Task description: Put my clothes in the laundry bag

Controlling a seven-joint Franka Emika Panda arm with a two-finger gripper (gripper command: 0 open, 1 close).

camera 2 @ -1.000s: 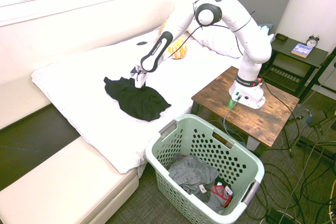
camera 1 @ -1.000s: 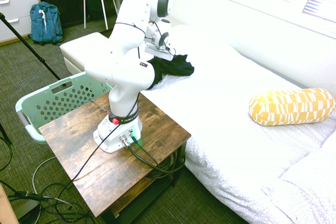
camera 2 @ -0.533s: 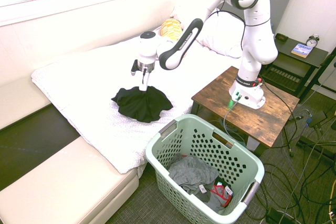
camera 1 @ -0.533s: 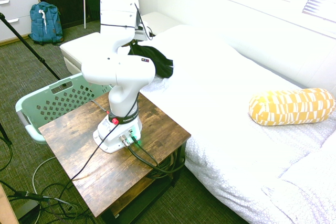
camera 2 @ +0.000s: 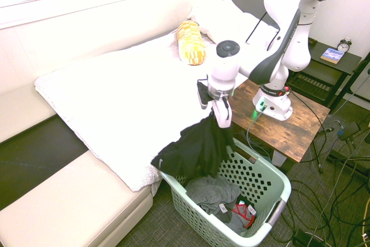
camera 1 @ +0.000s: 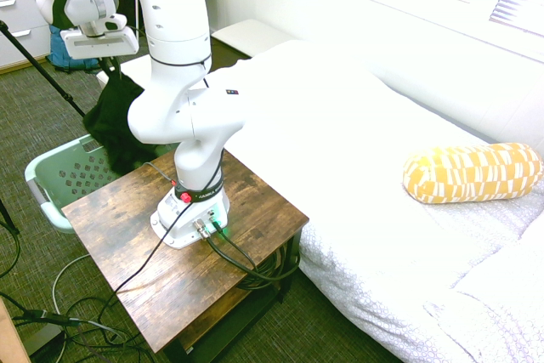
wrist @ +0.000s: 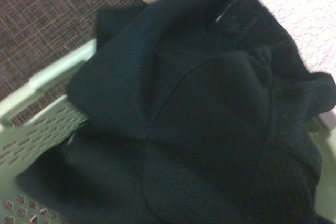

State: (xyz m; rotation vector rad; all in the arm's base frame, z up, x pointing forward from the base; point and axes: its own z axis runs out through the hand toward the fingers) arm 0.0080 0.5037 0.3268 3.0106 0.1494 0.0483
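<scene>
A black garment (camera 2: 196, 148) hangs from my gripper (camera 2: 222, 121), which is shut on its top. It dangles over the near rim of the pale mint-green laundry bag (camera 2: 272, 180), partly draped across that rim. In the first exterior view the same black garment (camera 1: 115, 125) hangs below the gripper (camera 1: 106, 61) and hides much of the laundry bag (camera 1: 51, 178). Grey and red clothes (camera 2: 217, 192) lie inside the basket. The wrist view is filled by the black garment (wrist: 199, 119), with the basket's rim (wrist: 47, 114) beneath it.
The white bed (camera 2: 115, 96) stretches behind, with a yellow patterned bolster (camera 1: 472, 172) on it. A wooden side table (camera 1: 246, 235) bears the arm, next to the basket. A cream bench (camera 2: 63, 206) runs along the bed. A blue backpack (camera 1: 59, 44) stands by the drawers.
The arm has swung from the bed toward the basket, lifting the black garment off the bedspread. The garment now hangs over the basket's rim.
</scene>
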